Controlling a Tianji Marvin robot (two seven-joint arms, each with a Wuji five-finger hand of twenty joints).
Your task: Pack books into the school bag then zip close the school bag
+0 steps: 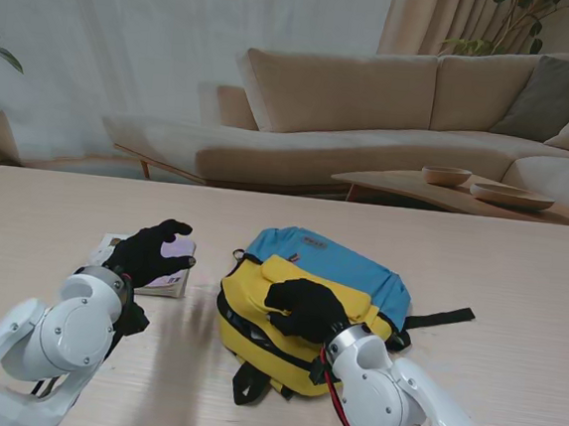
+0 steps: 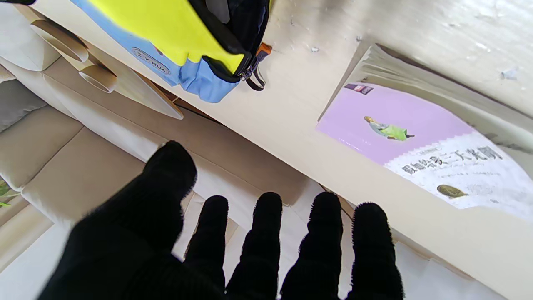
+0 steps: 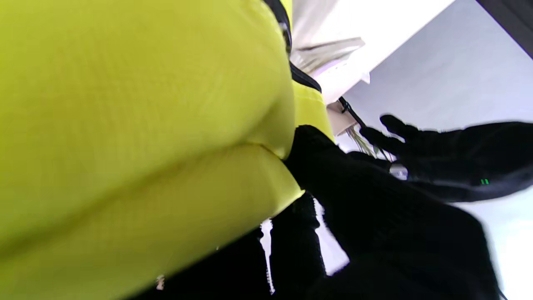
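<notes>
The light wooden table point(image 1: 55, 213) carries a yellow and blue fabric school bag point(image 1: 339, 273) lying flat right of centre, its black zip opening facing the robot's left. A stack of books with a lilac and white paperback on top point(image 1: 170, 268) lies just left of the bag, apart from it.

The left arm reaches forward from the near left. The black-gloved left hand point(image 1: 150, 251) is over the near part of the book stack, fingers point(image 2: 266, 233) spread and holding nothing; contact with the cover cannot be confirmed.

The right arm reaches in from the near right. The black-gloved right hand point(image 1: 303, 308) rests palm-down on the bag's yellow front panel, fingers curled against the fabric; whether it pinches the fabric cannot be determined.

Beyond the table stand a beige sofa point(image 1: 373, 111) and a low wooden coffee table point(image 1: 406, 189) bearing two shallow bowls point(image 1: 510, 196).
</notes>
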